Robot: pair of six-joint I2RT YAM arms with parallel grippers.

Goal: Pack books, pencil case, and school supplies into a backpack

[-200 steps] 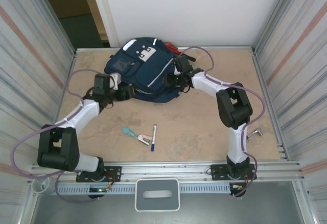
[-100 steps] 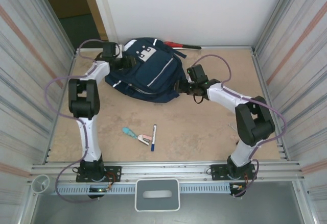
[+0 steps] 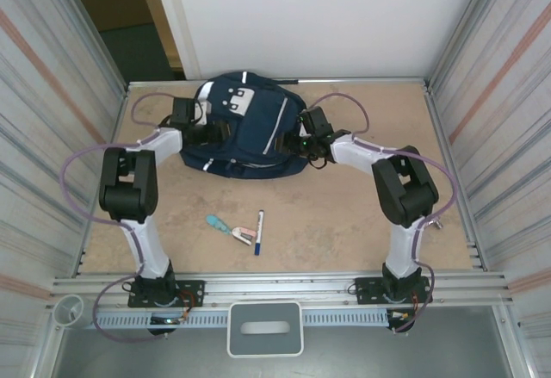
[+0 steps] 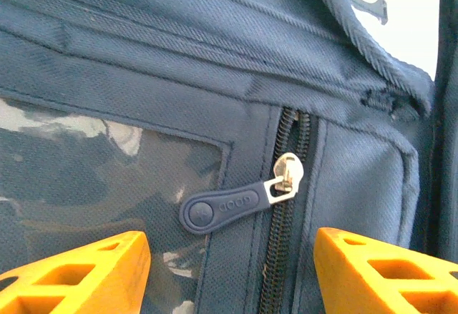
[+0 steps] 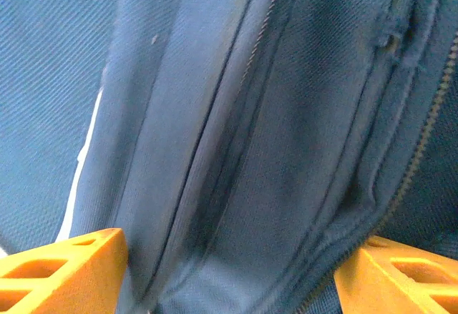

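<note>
Both sides of the navy backpack (image 3: 250, 133), at the far middle of the surface (image 3: 344, 214), are met: the left end effector (image 4: 229, 246) is spread apart around a zipper pull (image 4: 218, 207), and the right end effector (image 5: 229, 253) is held apart, seemingly against fabric.

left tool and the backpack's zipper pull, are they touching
Apart. The left wrist view shows the zipper pull lying between the left tool's open fingers, with backpack fabric visible on both sides of it.
</note>
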